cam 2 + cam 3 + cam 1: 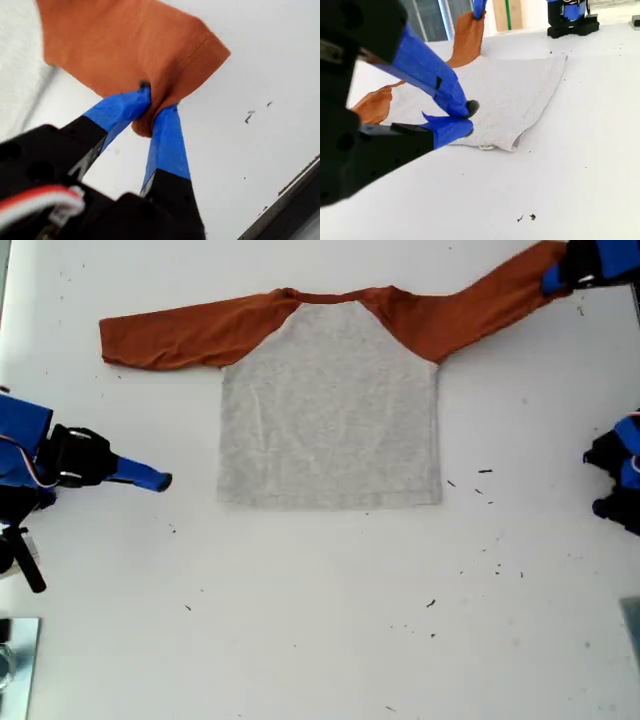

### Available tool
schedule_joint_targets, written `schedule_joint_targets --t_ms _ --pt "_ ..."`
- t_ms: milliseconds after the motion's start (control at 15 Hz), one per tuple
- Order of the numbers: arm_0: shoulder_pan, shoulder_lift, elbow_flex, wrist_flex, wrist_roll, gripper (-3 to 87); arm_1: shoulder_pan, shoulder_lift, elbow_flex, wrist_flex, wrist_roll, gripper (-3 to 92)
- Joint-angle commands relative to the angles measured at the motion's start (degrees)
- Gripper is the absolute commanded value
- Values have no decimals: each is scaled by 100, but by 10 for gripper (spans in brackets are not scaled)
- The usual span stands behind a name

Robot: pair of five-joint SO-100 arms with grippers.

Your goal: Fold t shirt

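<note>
The t shirt (330, 405) lies flat on the white table, grey body up, with no print showing. My first gripper (152, 102) is shut on the cuff of one rust-orange sleeve (130, 45). It holds that cuff raised at the exterior view's top right (558, 275). The other sleeve (190, 332) rests flat toward the exterior view's left. My second gripper (466, 117) is shut on nothing, low over the table and just off the grey hem corner (495, 142). In the exterior view it (158, 480) sits left of the shirt.
An arm's base (620, 480) stands at the exterior view's right edge. Small dark specks (485, 472) dot the table below and right of the shirt. A metal object (15, 665) sits at the exterior view's lower left corner.
</note>
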Motion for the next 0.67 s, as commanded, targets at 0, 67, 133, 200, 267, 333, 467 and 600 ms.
schedule_joint_targets --t_ms 0,67,133,200,267,333,467,600 --pt "-70 35 62 -26 -18 -2 -571 352 -967 404 483 32" --pt "-70 35 62 -26 -26 -2 -1099 316 -1002 290 773 32" --pt "-70 35 62 -26 -26 -2 -1679 237 -1063 123 1143 32" --pt "-62 35 62 -26 -26 -2 -2399 114 -1107 -237 1521 32" --pt "-62 35 62 -26 -26 -2 -3129 -193 -1213 -624 1898 32" --pt "-79 35 62 -35 -26 -2 -3814 -554 -1301 -1055 2276 34" --pt "-79 26 62 -35 -26 -2 -4957 -1283 -1819 -1740 2786 87" --pt "-123 26 70 -35 -26 -2 -5432 -1811 -2373 -1723 3226 163"
